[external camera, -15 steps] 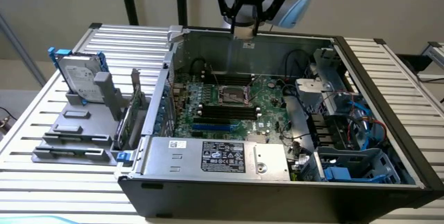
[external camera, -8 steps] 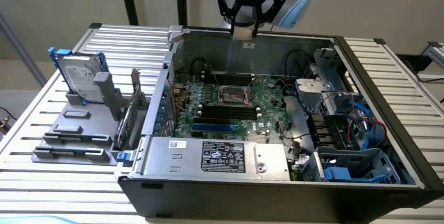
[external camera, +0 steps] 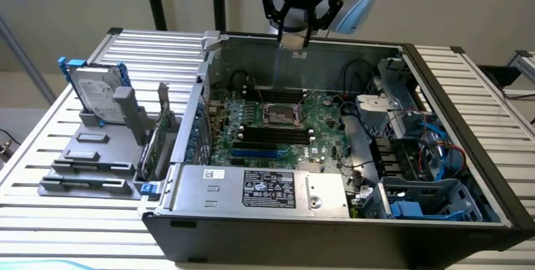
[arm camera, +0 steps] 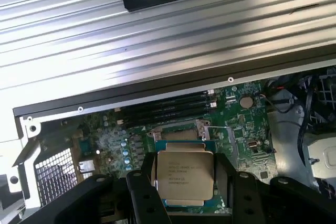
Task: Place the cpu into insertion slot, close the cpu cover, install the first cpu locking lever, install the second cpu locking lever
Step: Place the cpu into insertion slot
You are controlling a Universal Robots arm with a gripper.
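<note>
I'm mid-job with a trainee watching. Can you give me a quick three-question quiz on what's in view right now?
1. True or false: the cpu already sits in the insertion slot.
2. What does the hand hold? A) a cable B) the cpu C) nothing
3. Fill in: the hard drive stands outside the computer case, on the exterior view's ___.
Key: 1 false, it is held in the air; 2 B; 3 left.

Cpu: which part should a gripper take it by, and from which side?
By two opposite edges, coming from its metal top face. The cpu is a thin flat square, so only the edges give a pinch. The gripper holds it that way, a finger on each side.
</note>
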